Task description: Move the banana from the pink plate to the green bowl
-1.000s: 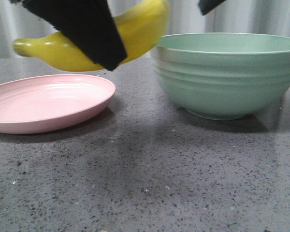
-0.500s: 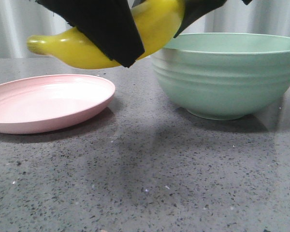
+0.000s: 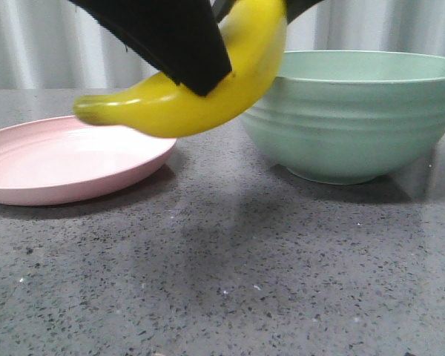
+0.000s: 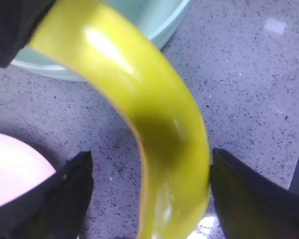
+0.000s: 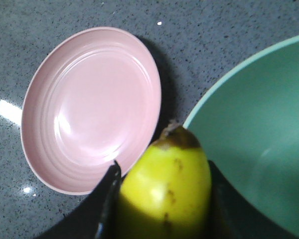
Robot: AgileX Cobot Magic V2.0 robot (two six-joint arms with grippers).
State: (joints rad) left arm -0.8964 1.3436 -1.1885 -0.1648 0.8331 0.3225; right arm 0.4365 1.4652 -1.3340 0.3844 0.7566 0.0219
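Observation:
The yellow banana (image 3: 163, 111) hangs in the air between the pink plate (image 3: 67, 159) and the green bowl (image 3: 348, 126). It is tilted, with its low tip over the plate's right rim and its high end by the bowl's left rim. A black finger (image 3: 170, 37) covers its middle in the front view. My right gripper (image 5: 163, 169) is shut on the banana (image 5: 164, 184), both fingers pressing on it. My left gripper (image 4: 149, 157) is open around the banana (image 4: 154, 114): one finger touches it and the other stands clear. The plate (image 5: 89, 109) holds nothing.
The plate and bowl stand on a dark speckled grey table (image 3: 230, 282). The bowl (image 5: 259, 149) has nothing in it in the part I can see. A pale ribbed curtain (image 3: 386, 26) hangs behind the table.
The banana has moved right, toward the bowl, and tilted. Its left tip has dropped lower over the plate's rim. The black fingers have moved right with it.

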